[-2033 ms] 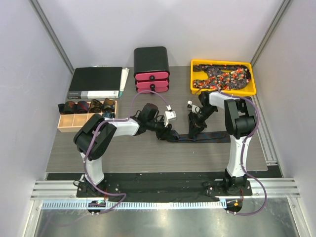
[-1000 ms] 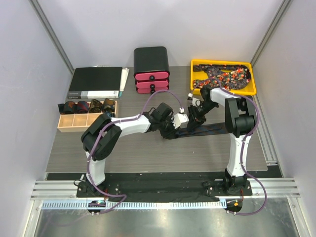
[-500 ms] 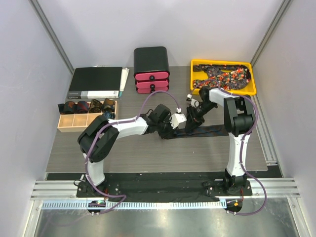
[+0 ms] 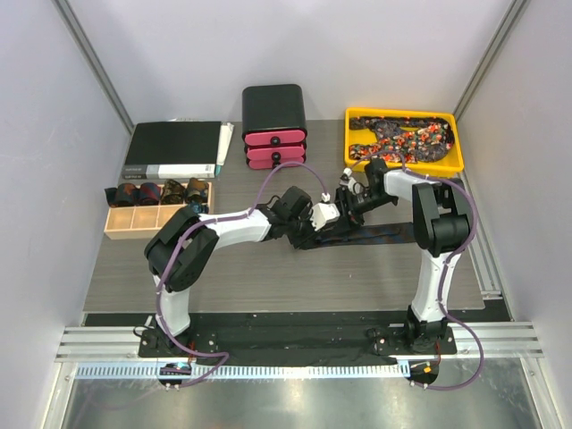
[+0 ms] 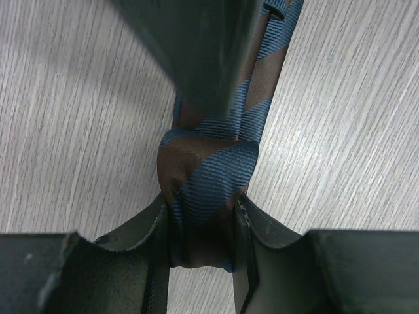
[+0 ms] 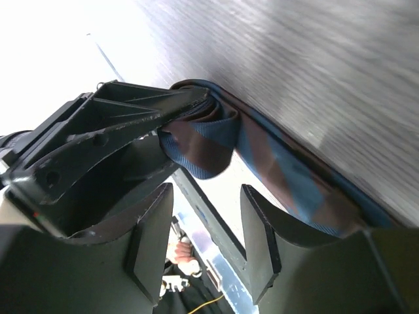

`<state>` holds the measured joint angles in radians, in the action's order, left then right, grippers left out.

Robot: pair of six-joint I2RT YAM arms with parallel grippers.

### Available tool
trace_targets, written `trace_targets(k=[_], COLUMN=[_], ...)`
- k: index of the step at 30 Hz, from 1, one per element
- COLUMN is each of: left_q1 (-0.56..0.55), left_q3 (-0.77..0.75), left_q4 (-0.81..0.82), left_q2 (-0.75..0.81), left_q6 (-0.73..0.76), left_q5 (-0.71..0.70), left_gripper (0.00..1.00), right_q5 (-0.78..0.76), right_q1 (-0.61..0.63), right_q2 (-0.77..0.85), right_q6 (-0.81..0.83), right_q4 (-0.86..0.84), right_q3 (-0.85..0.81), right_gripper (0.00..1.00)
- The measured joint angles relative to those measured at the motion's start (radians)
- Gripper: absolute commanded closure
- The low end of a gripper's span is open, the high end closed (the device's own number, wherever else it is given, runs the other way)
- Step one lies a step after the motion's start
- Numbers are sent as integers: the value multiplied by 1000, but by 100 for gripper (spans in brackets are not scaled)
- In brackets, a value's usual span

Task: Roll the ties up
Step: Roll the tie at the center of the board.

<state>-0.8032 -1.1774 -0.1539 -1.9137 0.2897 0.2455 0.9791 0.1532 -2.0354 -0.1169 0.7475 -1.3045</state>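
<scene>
jaws of the left gripper [image 5: 200,229] are pinched narrow on the coiled end of the tie [image 5: 209,170], a blue and brown striped band. jaws of the right gripper [image 6: 204,219] stand apart with nothing between them, the coil just beyond their tips. in the left wrist view a dark blurred shape [image 5: 196,46] cuts off the tie beyond the left jaws. from above, both grippers crowd together and hide the coil; there and in both wrist views the tie's flat tail shows, lying on the table [image 4: 223,268] away from both pairs of jaws.

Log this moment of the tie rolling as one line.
left gripper: shut on tie coil | right gripper: open beside coil | tie tail: flat on table
</scene>
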Motion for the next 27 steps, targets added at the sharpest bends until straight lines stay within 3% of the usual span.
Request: trace_targets(k=[9, 12, 16, 18, 19, 25, 27], left_q1=[0, 0, 0, 0, 0, 9, 27], left_q3=[0, -1, -4, -5, -5, -1, 20], left_q4=[0, 0, -1, -1, -1, 7, 32], left_q2=[-1, -2, -3, -5, -5, -4, 1], left_q6=[0, 0, 0, 0, 0, -4, -18], left_q5=[0, 0, 0, 0, 0, 21, 60], left_gripper=[82, 82, 82, 80, 76, 49, 47], right_q5=[7, -8, -35, -37, -37, -58, -82], right_q1=[68, 85, 95, 97, 98, 101, 103], right_q2=[-1, -5, -34, -45, -45, -45, -45], right_q6=[-41, -40, -34, -41, -40, -40, -38], right_q4=[-94, -112, -128, -129, -129, -132, -134], right_q3=[26, 26, 26, 26, 26, 26, 30], right_gripper=[53, 62, 89, 94, 98, 99, 99])
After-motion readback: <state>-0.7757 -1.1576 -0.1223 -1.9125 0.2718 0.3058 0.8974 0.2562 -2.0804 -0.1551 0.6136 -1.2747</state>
